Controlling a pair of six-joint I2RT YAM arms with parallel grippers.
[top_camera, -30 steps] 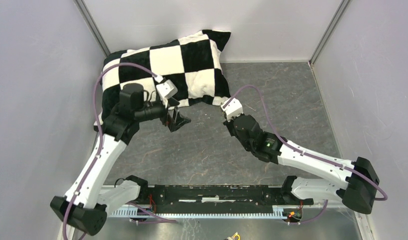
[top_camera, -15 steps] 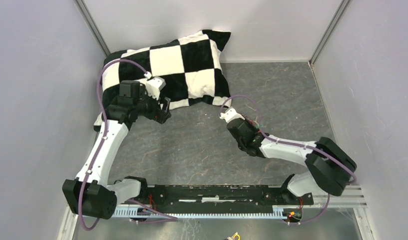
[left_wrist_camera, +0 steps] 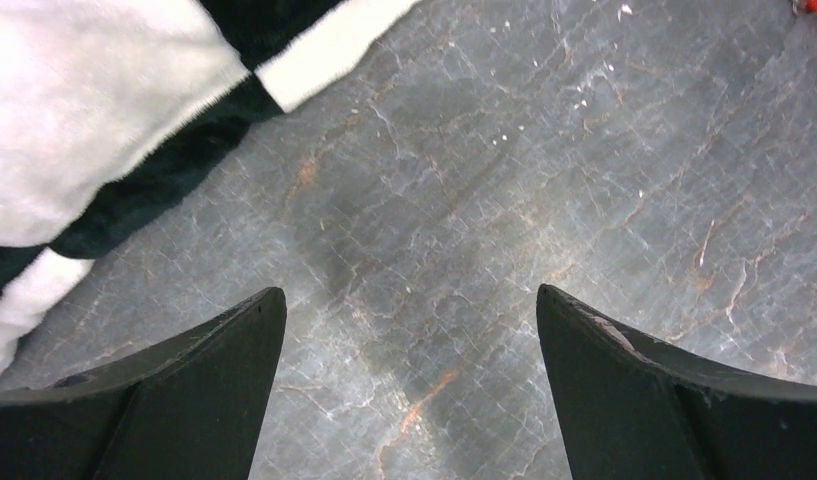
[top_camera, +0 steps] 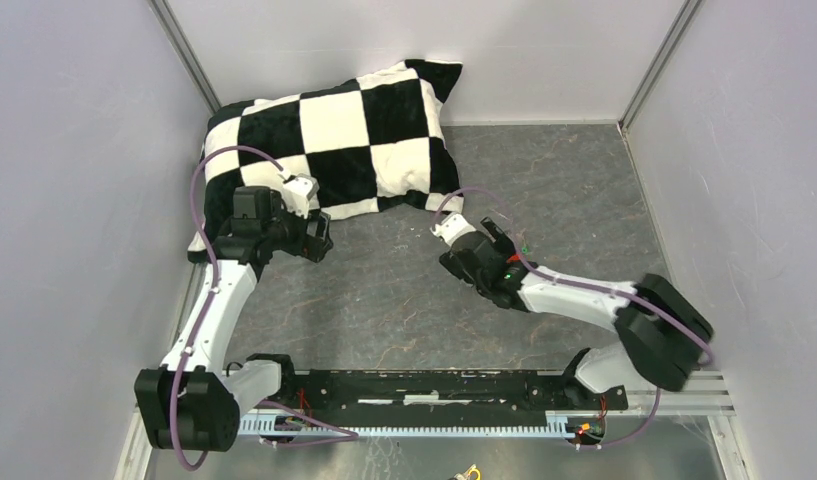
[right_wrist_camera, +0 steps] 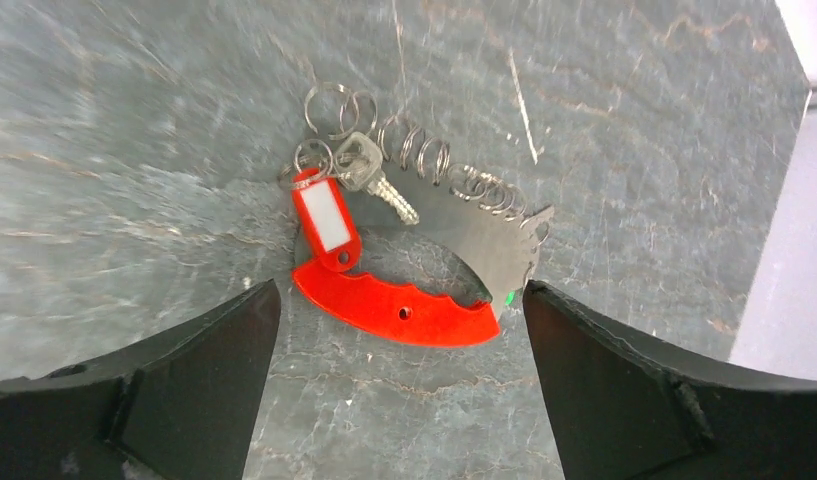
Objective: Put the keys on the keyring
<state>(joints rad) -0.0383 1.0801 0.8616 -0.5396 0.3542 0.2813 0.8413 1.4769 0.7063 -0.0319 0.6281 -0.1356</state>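
Observation:
The keyring (right_wrist_camera: 396, 308) lies flat on the grey table: a curved bright red fob joined to a grey metal arc and a silvery coil (right_wrist_camera: 439, 165). Beside it lie a small silver key (right_wrist_camera: 369, 178) and a red tag with a white label (right_wrist_camera: 324, 225), on thin rings. A green speck (right_wrist_camera: 508, 297) shows at the fob's end. My right gripper (right_wrist_camera: 399, 290) hangs open just above the fob, touching nothing. My left gripper (left_wrist_camera: 409, 292) is open over bare table near the pillow. From above, the left gripper (top_camera: 319, 240) and the right gripper (top_camera: 496, 238) stand well apart.
A black-and-white checkered pillow (top_camera: 334, 130) lies at the back left, its edge in the left wrist view (left_wrist_camera: 84, 110). Grey walls close in the table on three sides. The marbled table surface (top_camera: 404, 300) lies between the arms.
My right gripper has gone from shut to open over the keyring. The left gripper has drawn back to the left, toward the pillow's edge.

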